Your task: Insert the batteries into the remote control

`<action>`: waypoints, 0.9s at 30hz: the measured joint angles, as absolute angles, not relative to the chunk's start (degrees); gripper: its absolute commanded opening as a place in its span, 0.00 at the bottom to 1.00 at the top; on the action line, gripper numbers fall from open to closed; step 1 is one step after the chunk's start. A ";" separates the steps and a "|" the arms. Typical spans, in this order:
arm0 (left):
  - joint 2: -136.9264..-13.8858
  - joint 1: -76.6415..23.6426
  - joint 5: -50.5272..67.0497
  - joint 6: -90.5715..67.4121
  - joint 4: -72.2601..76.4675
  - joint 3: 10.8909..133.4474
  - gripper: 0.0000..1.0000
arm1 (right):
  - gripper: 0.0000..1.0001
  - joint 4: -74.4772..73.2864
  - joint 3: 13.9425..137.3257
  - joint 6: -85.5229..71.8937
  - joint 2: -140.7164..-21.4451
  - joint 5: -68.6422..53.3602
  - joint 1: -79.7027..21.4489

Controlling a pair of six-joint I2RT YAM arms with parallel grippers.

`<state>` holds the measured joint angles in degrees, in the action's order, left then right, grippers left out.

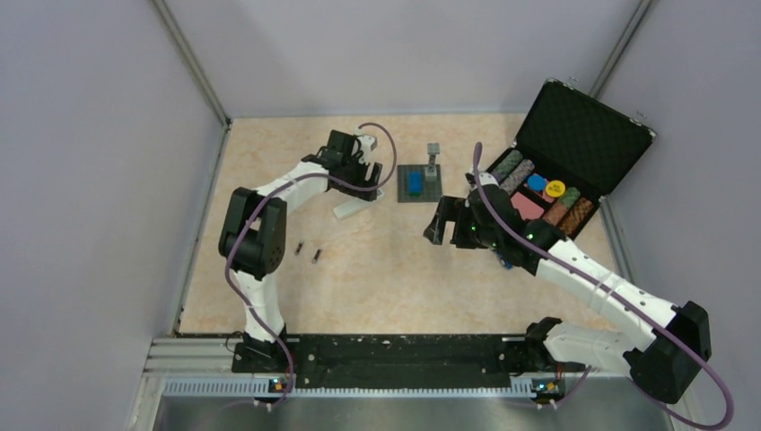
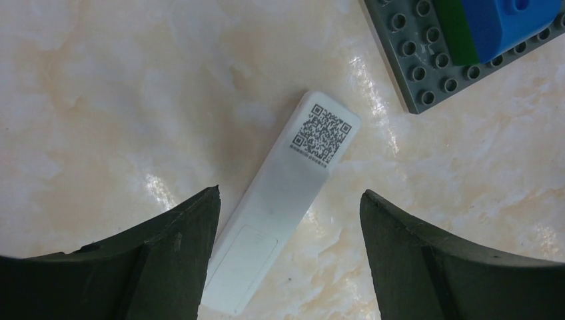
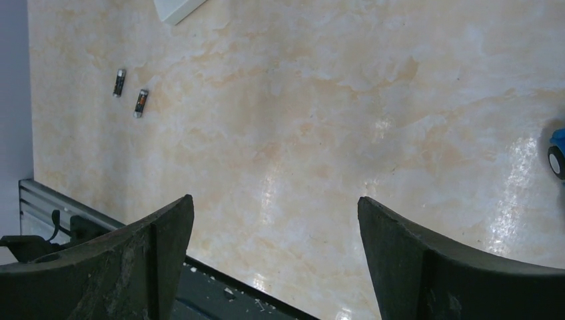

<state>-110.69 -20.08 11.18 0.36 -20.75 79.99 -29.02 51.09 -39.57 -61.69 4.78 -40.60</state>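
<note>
The white remote control (image 2: 286, 193) lies flat on the marbled table, back up, showing a QR label and an outlined cover panel. In the top view it is the white bar (image 1: 350, 209) just under my left gripper (image 1: 361, 172). My left gripper (image 2: 290, 191) hangs open over it, and the remote's near end lies close to the left finger (image 2: 180, 253). Two small dark batteries (image 1: 297, 248) (image 1: 316, 256) lie side by side on the table left of centre; the right wrist view shows them far off (image 3: 119, 83) (image 3: 141, 103). My right gripper (image 3: 274, 198) (image 1: 440, 224) stands open over bare table, holding nothing.
A grey studded baseplate (image 1: 431, 191) with a blue block (image 1: 415, 181) stands behind the middle, its corner (image 2: 433, 60) close to the remote's far end. An open black case (image 1: 583, 135) with poker chips sits at the back right. Walls enclose the left, back and right sides.
</note>
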 measured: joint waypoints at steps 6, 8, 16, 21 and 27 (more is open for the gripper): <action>-115.83 -21.08 8.54 0.82 -23.86 86.32 0.77 | 0.91 -28.38 50.19 -39.66 -61.67 3.33 -40.60; -117.62 -21.23 7.60 0.82 -25.06 88.51 0.77 | 0.91 -28.36 50.06 -39.66 -61.67 3.29 -40.60; -120.55 -22.37 5.48 0.19 -28.53 91.92 0.77 | 0.91 -28.45 48.99 -39.66 -60.66 3.31 -40.60; -120.55 -23.27 5.54 0.36 -30.26 91.94 0.78 | 0.91 -28.60 48.36 -39.66 -59.55 3.36 -40.60; -120.55 -24.16 6.66 1.30 -30.87 91.90 0.73 | 0.91 -28.67 48.36 -39.66 -59.27 3.40 -40.60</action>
<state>-120.55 -24.16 6.66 1.30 -30.87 91.90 -28.67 48.36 -39.66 -59.27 3.40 -40.60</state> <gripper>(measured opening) 0.771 0.909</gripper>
